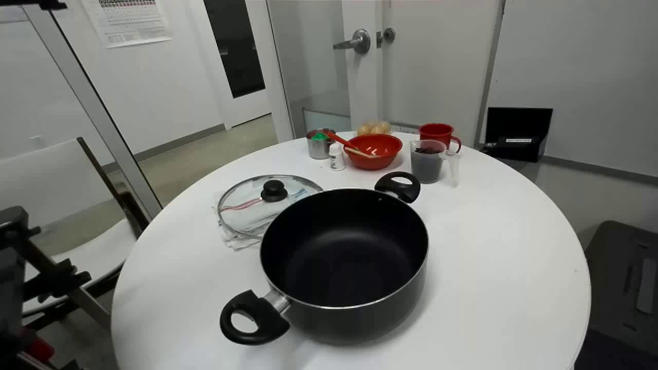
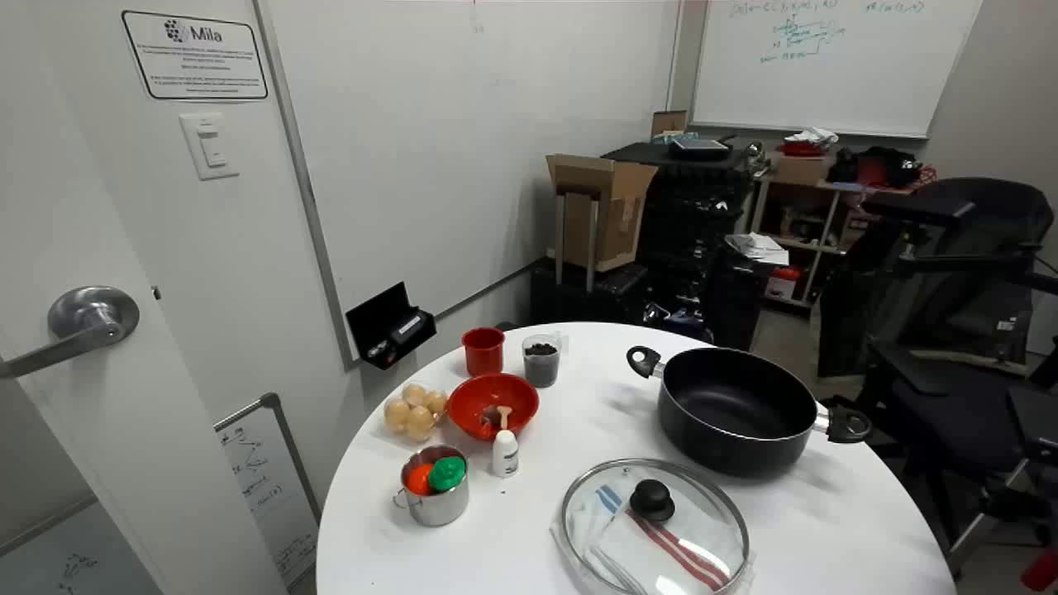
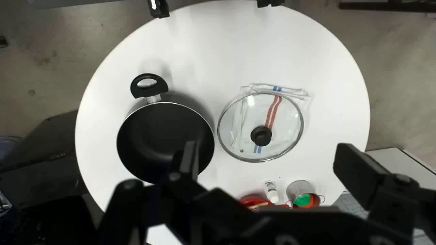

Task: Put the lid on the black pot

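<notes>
The clear glass lid (image 1: 257,210) lies knob up on a folded striped towel on the white table, in both exterior views (image 2: 628,537). The black pot (image 1: 344,257) stands upright and uncovered beside it, with its dark inside bare; it also shows in an exterior view (image 2: 736,413). In the wrist view, the lid (image 3: 272,112) is right of the pot (image 3: 160,129), with a narrow gap between them. My gripper (image 3: 266,149) is open and empty, its fingers wide apart, high above the table. One finger overlaps the pot in that view. I cannot make out the gripper in the exterior views.
A red bowl (image 2: 493,405), white bottle (image 2: 505,454), metal cup (image 2: 438,500), red mug (image 2: 483,351), clear measuring cup (image 2: 541,364) and several tan balls (image 2: 413,411) stand together on the round white table (image 1: 493,257). The folded towel (image 3: 250,89) lies under the lid.
</notes>
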